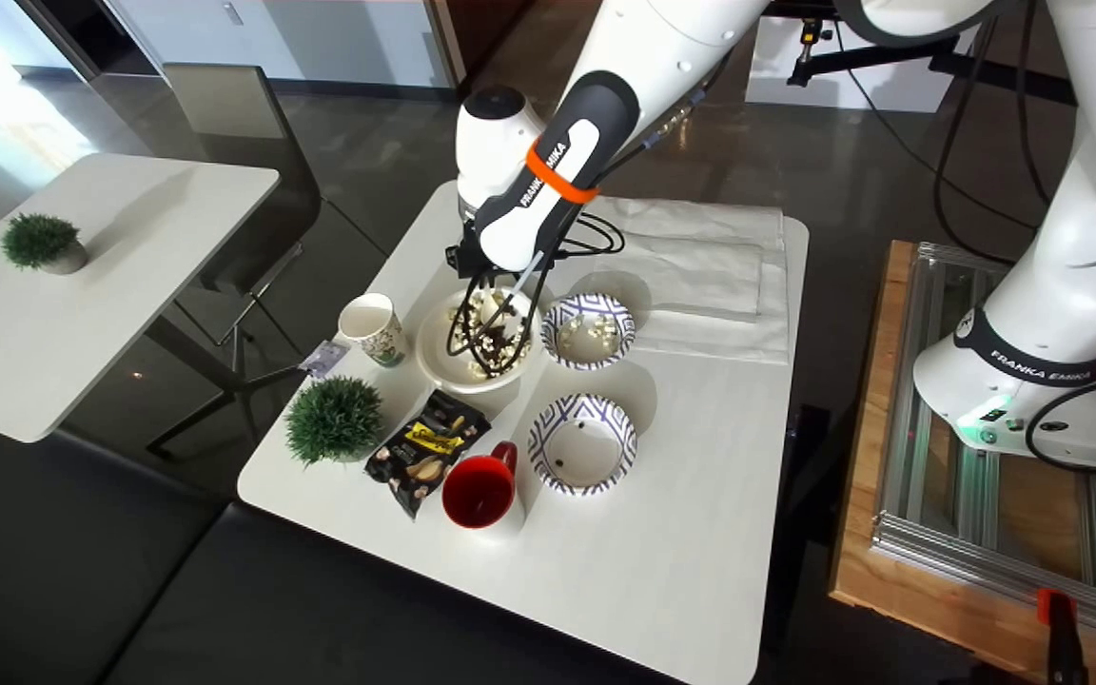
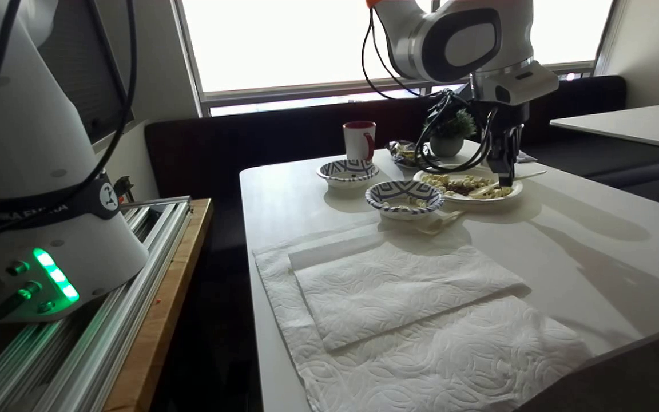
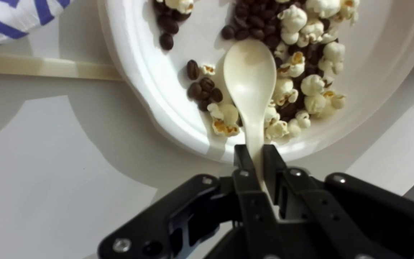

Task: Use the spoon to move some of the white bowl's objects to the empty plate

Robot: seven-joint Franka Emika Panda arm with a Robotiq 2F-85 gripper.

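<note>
The white bowl point(image 3: 178, 133) holds pale popcorn point(image 3: 313, 86) and dark brown beans point(image 3: 255, 21); it also shows in both exterior views point(image 1: 429, 366) point(image 2: 512, 197). My gripper point(image 3: 256, 154) is shut on the handle of the cream spoon point(image 3: 250, 68) at the bowl's rim. The spoon's head is over the bowl, among the bits, and looks empty. In an exterior view the gripper point(image 2: 504, 177) is low over the bowl; the arm partly hides it in the view from above. No fully empty plate shows; a striped bowl point(image 1: 582, 409) holds a few dark bits.
Another striped bowl point(image 1: 589, 360) with popcorn stands beside the white bowl. A second pale utensil point(image 3: 45, 66) lies by it. A paper cup point(image 1: 372, 328), a plant point(image 1: 334, 419), a snack bag point(image 1: 429, 447), a red-lined mug point(image 1: 481, 495) and paper towels point(image 1: 691, 266) are around.
</note>
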